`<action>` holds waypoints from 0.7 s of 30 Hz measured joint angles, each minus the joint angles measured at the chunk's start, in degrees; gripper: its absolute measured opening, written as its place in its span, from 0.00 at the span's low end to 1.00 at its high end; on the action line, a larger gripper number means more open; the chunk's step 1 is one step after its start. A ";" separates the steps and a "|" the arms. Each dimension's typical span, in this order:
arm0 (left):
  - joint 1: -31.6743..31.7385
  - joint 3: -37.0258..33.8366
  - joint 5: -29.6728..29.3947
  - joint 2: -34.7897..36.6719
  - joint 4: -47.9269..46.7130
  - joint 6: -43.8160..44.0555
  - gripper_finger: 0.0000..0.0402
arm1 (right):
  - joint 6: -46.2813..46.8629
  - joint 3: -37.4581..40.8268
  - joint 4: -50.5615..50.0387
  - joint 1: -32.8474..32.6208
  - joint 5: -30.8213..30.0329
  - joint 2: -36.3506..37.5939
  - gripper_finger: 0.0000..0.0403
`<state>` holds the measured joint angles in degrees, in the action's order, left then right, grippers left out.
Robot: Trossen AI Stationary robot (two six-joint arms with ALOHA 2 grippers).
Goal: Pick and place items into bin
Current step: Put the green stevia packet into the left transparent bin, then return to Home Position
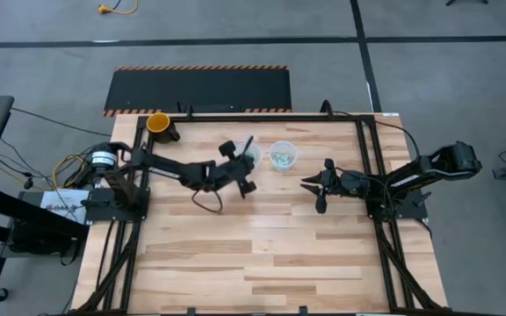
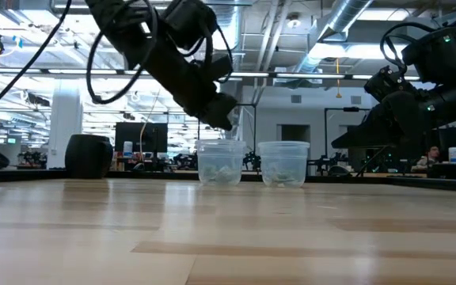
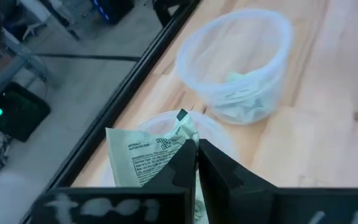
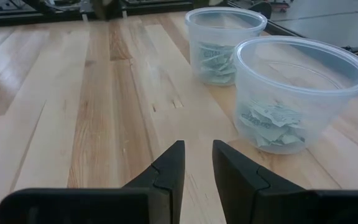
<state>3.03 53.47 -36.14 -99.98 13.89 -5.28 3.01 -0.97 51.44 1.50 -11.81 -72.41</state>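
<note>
Your left gripper (image 3: 196, 163) pinches one green-and-white packet (image 3: 151, 157) directly above the left clear tub (image 1: 249, 156). More packets (image 4: 270, 124) lie in the right clear tub (image 1: 282, 155) beside it. Your right gripper (image 4: 197, 163), narrowly parted, waits near that tub.

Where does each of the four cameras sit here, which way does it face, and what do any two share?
High view: above the table, looking straight down; both arms show, left tool over the left tub, right tool waiting beside the right tub.
Low view: at table height, looking level across into the room; both arms show.
Left wrist view: looks past its own fingers, shut on a packet.
Right wrist view: looks past its open fingers along the table.
Shared: all four show the two clear tubs holding packets.
</note>
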 joint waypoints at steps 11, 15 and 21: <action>2.34 0.00 1.07 0.00 1.90 1.20 0.02 | -0.28 0.00 0.00 0.02 0.00 0.01 0.19; 2.16 0.00 1.14 0.00 2.39 0.03 0.08 | -0.33 0.00 -0.01 0.01 0.00 0.00 0.19; 2.16 0.00 1.36 0.00 2.08 0.11 0.19 | -0.38 0.00 0.00 0.02 0.00 -0.02 0.19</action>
<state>5.19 53.47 -34.79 -99.98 15.97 -5.17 2.63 -0.97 51.44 1.51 -11.81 -72.42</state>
